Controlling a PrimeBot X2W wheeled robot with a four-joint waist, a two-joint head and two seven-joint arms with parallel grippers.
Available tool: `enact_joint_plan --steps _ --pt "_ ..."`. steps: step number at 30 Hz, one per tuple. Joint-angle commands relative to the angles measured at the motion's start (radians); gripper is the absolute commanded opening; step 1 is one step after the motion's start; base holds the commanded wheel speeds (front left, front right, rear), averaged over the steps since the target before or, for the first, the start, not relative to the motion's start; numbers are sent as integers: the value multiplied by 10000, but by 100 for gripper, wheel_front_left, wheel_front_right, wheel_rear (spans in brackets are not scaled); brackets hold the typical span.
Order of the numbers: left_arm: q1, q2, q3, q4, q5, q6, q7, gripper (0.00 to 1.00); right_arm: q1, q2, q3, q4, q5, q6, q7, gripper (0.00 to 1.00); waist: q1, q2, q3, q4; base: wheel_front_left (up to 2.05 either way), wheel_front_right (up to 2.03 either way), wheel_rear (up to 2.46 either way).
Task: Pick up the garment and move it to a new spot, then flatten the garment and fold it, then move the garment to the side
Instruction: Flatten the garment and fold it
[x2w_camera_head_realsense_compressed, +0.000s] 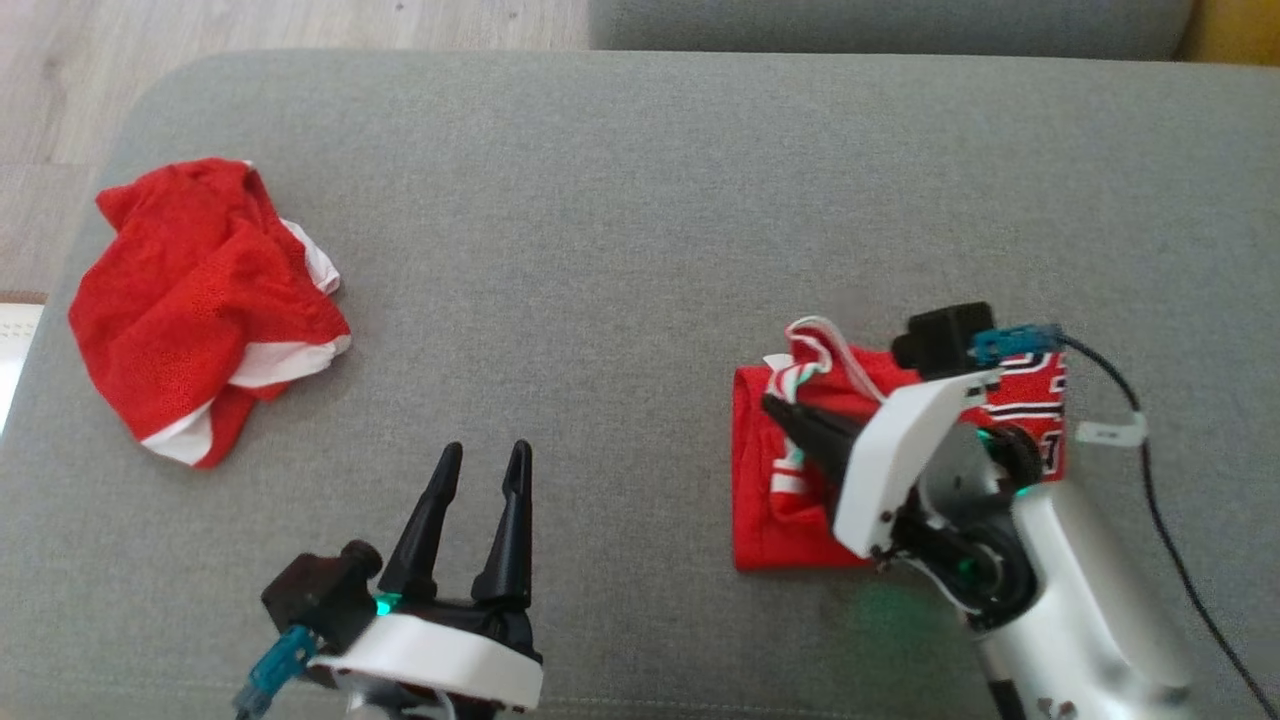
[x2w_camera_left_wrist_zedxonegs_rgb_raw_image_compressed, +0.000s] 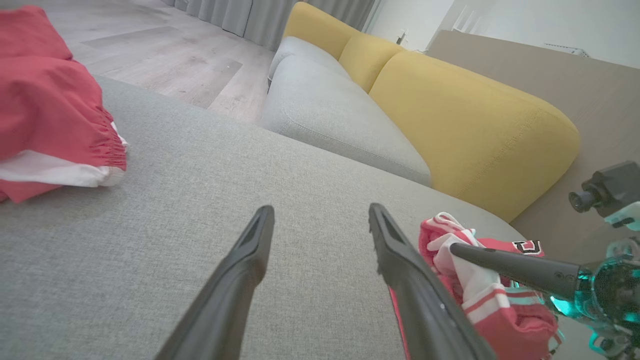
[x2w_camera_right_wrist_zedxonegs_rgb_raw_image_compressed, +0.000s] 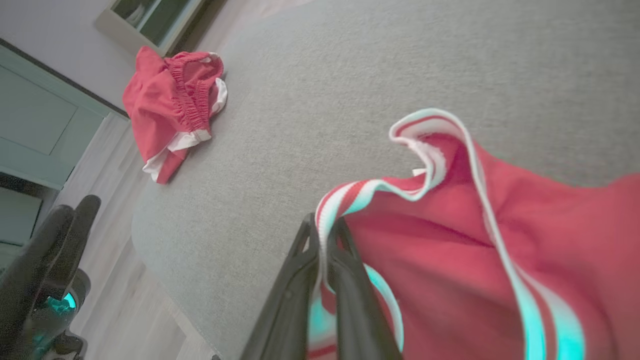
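Note:
The garment (x2w_camera_head_realsense_compressed: 775, 525) is a red jersey with white and black trim, lying folded on the right of the grey cushion (x2w_camera_head_realsense_compressed: 620, 200). My right gripper (x2w_camera_head_realsense_compressed: 778, 408) is shut on its striped trim, and the strap loops up from the pinch. In the right wrist view the trim runs between the closed fingers (x2w_camera_right_wrist_zedxonegs_rgb_raw_image_compressed: 345, 270), with the garment (x2w_camera_right_wrist_zedxonegs_rgb_raw_image_compressed: 500, 225) spreading to the right. My left gripper (x2w_camera_head_realsense_compressed: 485, 455) stands open near the front edge, holding nothing. In the left wrist view my left gripper (x2w_camera_left_wrist_zedxonegs_rgb_raw_image_compressed: 320, 215) is well apart at the tips, beside the garment (x2w_camera_left_wrist_zedxonegs_rgb_raw_image_compressed: 505, 315).
A second red garment with white trim (x2w_camera_head_realsense_compressed: 190, 300) lies crumpled at the cushion's far left edge. A yellow sofa back (x2w_camera_left_wrist_zedxonegs_rgb_raw_image_compressed: 475, 125) and another grey seat (x2w_camera_left_wrist_zedxonegs_rgb_raw_image_compressed: 320, 110) stand beyond. Wooden floor (x2w_camera_head_realsense_compressed: 200, 30) lies past the far left corner. A black cable (x2w_camera_head_realsense_compressed: 1160, 500) trails off my right wrist.

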Motion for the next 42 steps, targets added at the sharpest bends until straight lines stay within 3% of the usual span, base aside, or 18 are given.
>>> enact_joint_plan --steps 1,11,12,13,14,22,26,31,37,42 --pt "-384 -41 263 -290 -110 56 -61 100 -559 179 489 -242 165 67 -143 0 0 0 -25 22 0 0 0" --pt "-426 -41 346 -290 -156 98 -61 100 -780 180 904 238 -79 67 -291 0 0 0 -19 39 0 0 0" --pt "-430 -41 370 -286 -156 95 -61 100 -794 180 926 271 -161 67 -318 15 0 0 -25 29 0 0 0" --pt "-430 -41 399 -280 -155 91 -61 100 -804 180 963 280 -234 67 -364 61 0 0 -37 14 0 0 0" --pt "-424 -41 432 -271 -159 92 -61 100 -795 180 1006 288 -259 67 -388 100 0 0 -58 -6 0 0 0" --pt "-430 -41 610 -162 -130 83 -61 100 -351 -80 1473 -695 -183 67 -828 100 0 0 -282 -183 0 0 0" --pt "-430 -41 856 -157 -113 88 -61 100 121 -402 800 -1444 -891 67 -1900 100 0 0 -449 -325 0 0 0" --pt "-268 -41 1110 -236 -84 91 -61 100 807 -824 -252 -2059 -2653 67 -3538 100 0 0 -645 -618 0 0 0" --pt "-323 -41 1216 -216 51 -28 -61 100 1816 -1095 -1914 -1933 -4729 67 -5899 100 0 0 -974 -678 0 0 0" --pt "-288 -41 1349 -104 267 -162 -61 100 2696 -598 -3356 -1238 -5710 67 -7906 100 0 0 -1266 -645 0 0 0"
